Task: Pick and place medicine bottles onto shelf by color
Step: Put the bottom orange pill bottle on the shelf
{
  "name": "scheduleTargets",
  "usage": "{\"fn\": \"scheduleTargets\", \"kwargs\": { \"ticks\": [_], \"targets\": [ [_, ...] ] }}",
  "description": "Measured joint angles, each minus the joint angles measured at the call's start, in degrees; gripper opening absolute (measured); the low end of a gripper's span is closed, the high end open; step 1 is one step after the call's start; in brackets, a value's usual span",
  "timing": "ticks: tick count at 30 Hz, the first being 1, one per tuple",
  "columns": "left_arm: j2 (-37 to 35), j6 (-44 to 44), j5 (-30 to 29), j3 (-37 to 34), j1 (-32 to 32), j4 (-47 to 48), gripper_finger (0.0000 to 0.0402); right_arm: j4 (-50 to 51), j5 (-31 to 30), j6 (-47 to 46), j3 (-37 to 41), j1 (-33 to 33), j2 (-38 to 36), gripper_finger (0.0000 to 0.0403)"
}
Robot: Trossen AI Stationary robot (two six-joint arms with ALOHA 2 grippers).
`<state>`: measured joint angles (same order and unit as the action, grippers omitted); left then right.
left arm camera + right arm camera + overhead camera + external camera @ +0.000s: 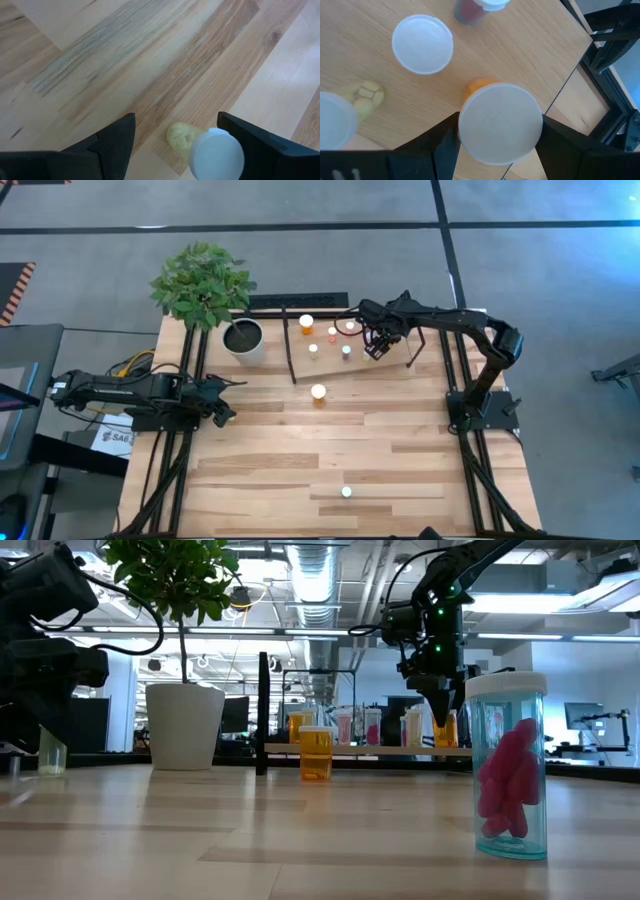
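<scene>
The shelf (370,750) stands at the table's far middle with several white-capped medicine bottles on it. My right gripper (375,348) hangs over its right part, pointing down, shut on an orange bottle (445,730). Beside that one stand a white-capped bottle (422,44), a red one (470,12) and a pale one (365,95). Another orange bottle (318,392) stands on the table before the shelf. A clear bottle of pink pills (512,765) stands near the front edge. At the table's left, my left gripper (176,122) is open around a pale bottle (217,152), whose cap is close by one finger. My right gripper pinches the orange bottle's round white cap (470,125) between its two fingers, one on each side of the rim. The fingers come from above, pointing down. The bottle is upright below them, its bottom level with the shelf board; whether it stands on the board, I cannot tell.
A white pot (243,338) with a leafy plant stands left of the shelf. Black uprights (290,350) frame the shelf's ends. Bare plank tabletop (400,450) lies between the shelf and the front edge.
</scene>
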<state>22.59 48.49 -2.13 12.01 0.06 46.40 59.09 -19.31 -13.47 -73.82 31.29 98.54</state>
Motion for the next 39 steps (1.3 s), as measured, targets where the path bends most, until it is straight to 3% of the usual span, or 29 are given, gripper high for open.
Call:
{"fn": "scheduleTargets", "kwargs": {
  "ticks": [32, 39],
  "targets": [
    [0.0, 0.0, 0.0, 0.0, 0.0, 0.0, 0.0267, 0.1, 2.5, -0.5, 0.0, 1.8, 0.0, 0.0257],
    [0.0, 0.0, 0.0, 0.0, 0.0, 0.0, 0.0267, 0.3, 2.7, -0.6, 0.0, 1.8, 0.0, 0.0296]
  ]
}}
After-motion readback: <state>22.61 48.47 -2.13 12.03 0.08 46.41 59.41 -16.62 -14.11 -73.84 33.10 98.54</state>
